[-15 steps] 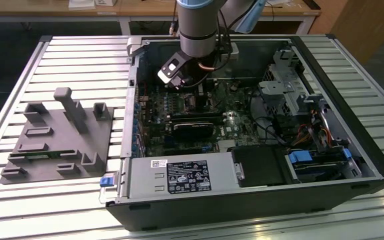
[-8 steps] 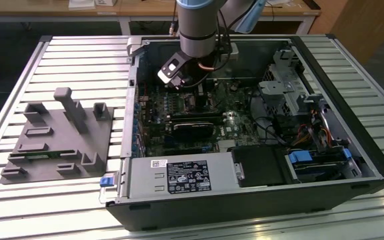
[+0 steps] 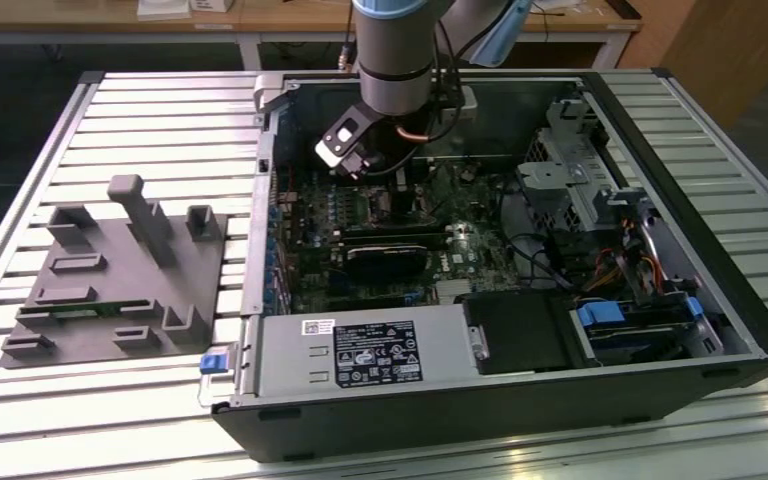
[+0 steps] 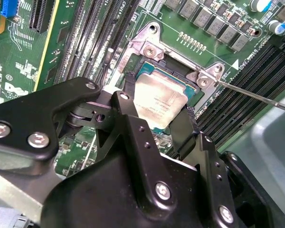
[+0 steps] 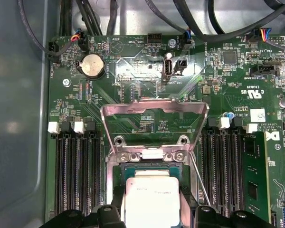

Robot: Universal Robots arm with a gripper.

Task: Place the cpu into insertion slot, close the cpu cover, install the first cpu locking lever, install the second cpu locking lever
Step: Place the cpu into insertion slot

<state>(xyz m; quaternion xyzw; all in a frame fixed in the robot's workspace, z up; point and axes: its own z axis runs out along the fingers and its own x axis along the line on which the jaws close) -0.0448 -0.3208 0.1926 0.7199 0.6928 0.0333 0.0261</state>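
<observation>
Between memory slots (image 5: 76, 175), claw (image 4: 159, 107) grips cpu (image 5: 151, 202), cover (image 5: 133, 105) open.

I'm looking at a slatted aluminium table (image 3: 724, 150) with two things on it. An open black computer case (image 3: 518, 410) lies toward the exterior view's right. A grey fixture plate (image 3: 91, 300) with upright blocks sits just beside it, on the exterior view's left.

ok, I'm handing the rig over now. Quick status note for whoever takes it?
Gripper: shut on the cpu, holding it right over the insertion slot. I can't tell whether it is seated.
Cpu cover: flipped open.
One locking lever: free, not latched.
Done: cpu is at the slot.
Not yet done: cpu let go, cover closed, both levers installed.
</observation>
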